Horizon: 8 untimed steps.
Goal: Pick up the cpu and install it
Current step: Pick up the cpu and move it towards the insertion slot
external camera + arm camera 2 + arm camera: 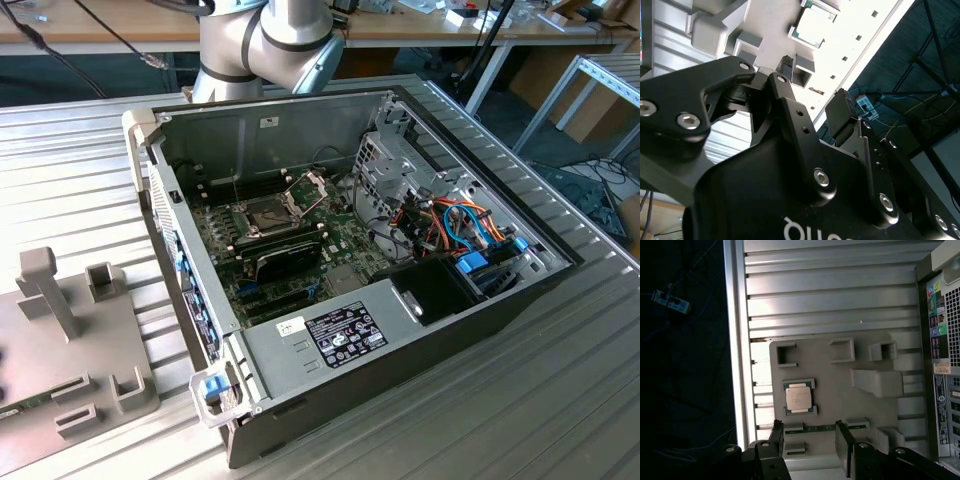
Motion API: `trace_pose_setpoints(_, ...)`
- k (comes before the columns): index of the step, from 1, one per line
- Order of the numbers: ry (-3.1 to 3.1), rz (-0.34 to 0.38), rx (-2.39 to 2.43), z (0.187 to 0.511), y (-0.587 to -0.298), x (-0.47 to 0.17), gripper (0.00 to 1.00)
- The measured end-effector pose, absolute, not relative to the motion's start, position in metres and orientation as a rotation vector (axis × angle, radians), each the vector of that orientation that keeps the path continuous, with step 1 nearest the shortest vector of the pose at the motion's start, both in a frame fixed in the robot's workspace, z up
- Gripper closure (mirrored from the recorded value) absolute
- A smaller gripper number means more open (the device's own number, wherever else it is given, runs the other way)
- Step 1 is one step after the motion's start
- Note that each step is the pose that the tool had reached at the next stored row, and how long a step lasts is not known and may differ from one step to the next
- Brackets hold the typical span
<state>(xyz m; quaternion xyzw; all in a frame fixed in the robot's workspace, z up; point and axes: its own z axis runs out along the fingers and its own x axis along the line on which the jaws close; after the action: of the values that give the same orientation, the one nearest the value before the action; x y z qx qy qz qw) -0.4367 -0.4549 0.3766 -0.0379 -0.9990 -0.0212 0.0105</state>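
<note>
The cpu point(800, 397), a small square chip with a dull silver top and a green rim, lies flat in a recess of the grey fixture plate point(840, 390). In the second wrist view the cpu point(813, 22) appears as a bright square beyond the fingertips. My gripper point(810, 440) hovers above the plate, a little to one side of the chip, open with nothing between its black fingers point(777, 437). The gripper point(812, 82) also stands open in the second wrist view. In the exterior view the dark socket point(268, 215) sits on the motherboard with its metal retention frame point(308, 188) hinged up.
The open computer case point(400, 300) lies on a slatted metal table point(80, 170). The grey fixture plate point(60, 340) with upright blocks stands at the exterior view's left. A thin green strip point(820, 428) lies in the plate near my fingers. The table edge point(735, 340) runs beside the plate.
</note>
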Motion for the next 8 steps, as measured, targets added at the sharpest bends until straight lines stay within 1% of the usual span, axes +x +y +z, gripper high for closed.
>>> trace_pose_setpoints(8, -3.117, -0.066, -0.118, 0.3681, -0.4549, -0.4368, 0.46)
